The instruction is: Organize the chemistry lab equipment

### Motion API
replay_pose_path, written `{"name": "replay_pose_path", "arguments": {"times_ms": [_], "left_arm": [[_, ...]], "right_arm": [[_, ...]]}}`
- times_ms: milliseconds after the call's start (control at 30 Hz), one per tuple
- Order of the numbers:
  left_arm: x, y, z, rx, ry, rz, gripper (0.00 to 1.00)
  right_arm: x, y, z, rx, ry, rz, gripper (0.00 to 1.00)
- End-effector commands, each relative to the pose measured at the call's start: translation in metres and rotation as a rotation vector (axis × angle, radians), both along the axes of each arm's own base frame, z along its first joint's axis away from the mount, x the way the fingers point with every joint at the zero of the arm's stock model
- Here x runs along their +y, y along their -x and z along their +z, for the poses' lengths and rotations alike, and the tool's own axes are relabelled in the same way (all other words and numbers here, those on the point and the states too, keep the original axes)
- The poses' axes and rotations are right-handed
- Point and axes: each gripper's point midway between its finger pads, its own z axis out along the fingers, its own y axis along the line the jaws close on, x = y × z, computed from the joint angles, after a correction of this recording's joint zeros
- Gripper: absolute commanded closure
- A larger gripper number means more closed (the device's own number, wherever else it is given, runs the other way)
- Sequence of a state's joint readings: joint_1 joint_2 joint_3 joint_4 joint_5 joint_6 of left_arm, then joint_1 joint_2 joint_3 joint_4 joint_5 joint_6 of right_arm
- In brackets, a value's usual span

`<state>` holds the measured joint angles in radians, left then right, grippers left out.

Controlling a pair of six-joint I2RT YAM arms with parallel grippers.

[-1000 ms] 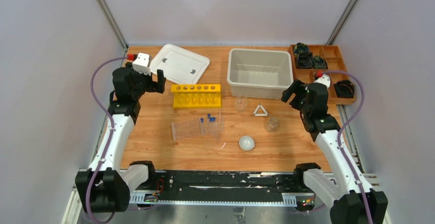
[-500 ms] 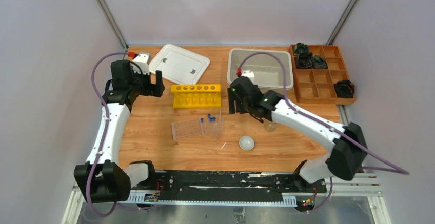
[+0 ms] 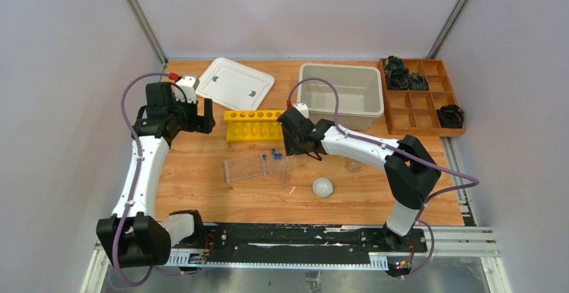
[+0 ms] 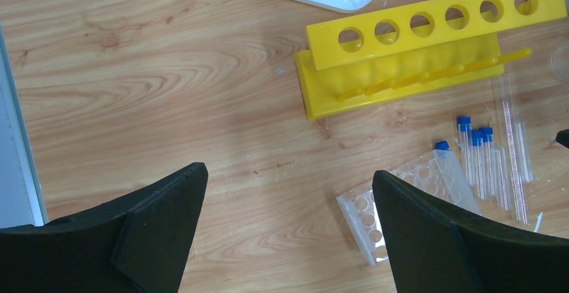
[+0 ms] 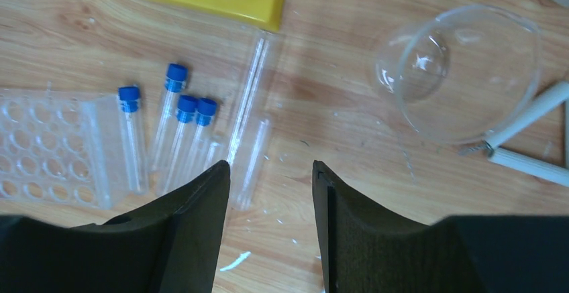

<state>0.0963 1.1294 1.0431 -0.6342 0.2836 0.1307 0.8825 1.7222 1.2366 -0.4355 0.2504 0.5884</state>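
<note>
Four blue-capped tubes [image 5: 180, 132] lie loose on the wooden table [image 3: 201, 172], just beside the clear tube rack [image 5: 47, 152], which lies flat. A couple of uncapped clear tubes [image 5: 248, 98] lie on their right. Right gripper [image 5: 272, 172] hovers low over this cluster, jaws at a narrowish gap, nothing between them, not touching anything I can see. The gap sits just right of the uncapped tubes' near ends, not centred on them. Left gripper [image 4: 288, 172] is spread wide and empty, above bare wood left of the yellow tube rack [image 4: 416, 58], whose holes are all empty. A glass vessel [image 5: 463, 72] lies right of the tubes, with the white triangle [image 5: 530, 132] touching or just beside it, can't tell which. The white round dish [image 3: 323, 186] is nearer the arm bases. The white bin [image 3: 341, 90] looks empty, its lid [image 3: 235, 84] off to the left. Step, my read: early sorting, right arm lining up a pick on one loose tube, and nothing is stowed yet. The next move likely needs a small shift left to straddle a single tube, jaws across its length, then a descent to the table and a gentle squeeze. Thin, round, clear tubes may roll or slip, and the neighbours lie close enough to get nudged.
</note>
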Motion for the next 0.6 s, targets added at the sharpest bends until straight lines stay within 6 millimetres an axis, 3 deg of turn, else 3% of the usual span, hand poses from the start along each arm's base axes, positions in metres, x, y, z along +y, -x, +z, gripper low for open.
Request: {"name": "replay_pose_path", "arguments": {"times_ms": [0, 367, 567], "left_arm": [[0.001, 0.0, 0.021, -0.055, 0.001, 0.001, 0.0], [0.001, 0.0, 0.027, -0.079, 0.0, 0.007, 0.0], [-0.002, -0.001, 0.031, -0.095, 0.013, 0.0, 0.0]], "right_arm": [[0.029, -0.01, 0.007, -0.049, -0.072, 0.0, 0.47], [0.039, -0.038, -0.017, -0.113, -0.021, -0.044, 0.53], [0.038, -0.044, -0.035, -0.115, 0.008, -0.069, 0.56]]}}
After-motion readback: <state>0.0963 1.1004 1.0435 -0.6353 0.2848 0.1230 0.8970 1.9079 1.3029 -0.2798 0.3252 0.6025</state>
